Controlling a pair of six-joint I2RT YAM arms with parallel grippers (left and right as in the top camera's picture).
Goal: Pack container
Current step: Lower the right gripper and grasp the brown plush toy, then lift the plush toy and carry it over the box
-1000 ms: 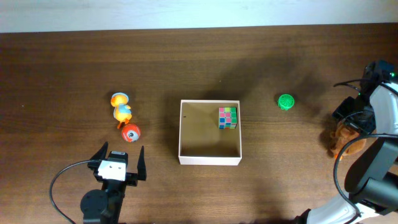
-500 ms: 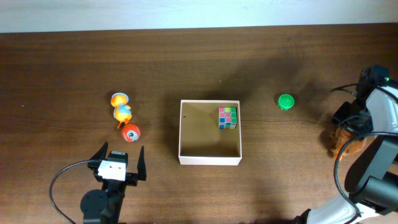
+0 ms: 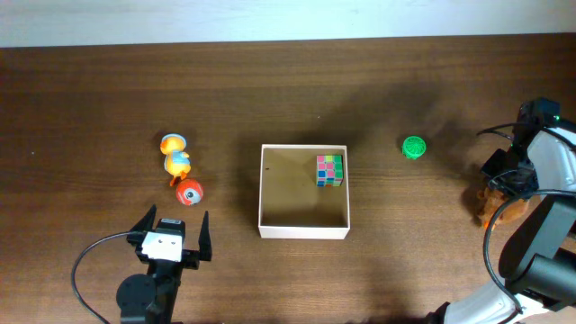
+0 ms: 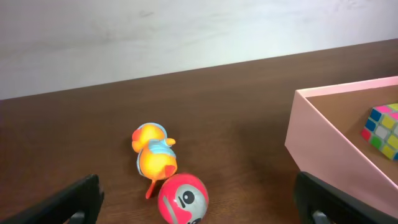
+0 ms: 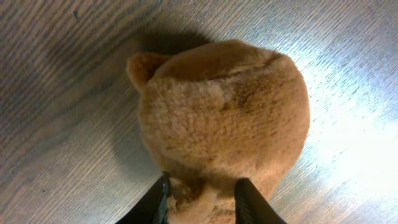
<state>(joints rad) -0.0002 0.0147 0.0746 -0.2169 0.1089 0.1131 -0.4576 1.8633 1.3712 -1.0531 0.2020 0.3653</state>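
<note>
The container (image 3: 303,232), a square white-walled box with a tan inside, sits mid-table and holds a multicoloured cube (image 3: 329,169); both also show in the left wrist view, container (image 4: 336,149) and cube (image 4: 382,129). My right gripper (image 3: 502,191) at the far right is shut on a brown plush toy (image 3: 500,208), pinching its lower part between the fingers (image 5: 205,199); the plush (image 5: 224,112) rests on the table. My left gripper (image 3: 171,232) is open and empty (image 4: 199,211), just in front of a red ball (image 4: 183,198).
An orange duck toy (image 3: 176,158) and the red ball (image 3: 189,192) lie left of the container; the duck also shows in the left wrist view (image 4: 152,152). A green ball (image 3: 413,147) lies right of the container. A pale wall runs along the table's far edge.
The right arm's wrist has shifted slightly over the plush toy. The left arm and the toys have not moved.
</note>
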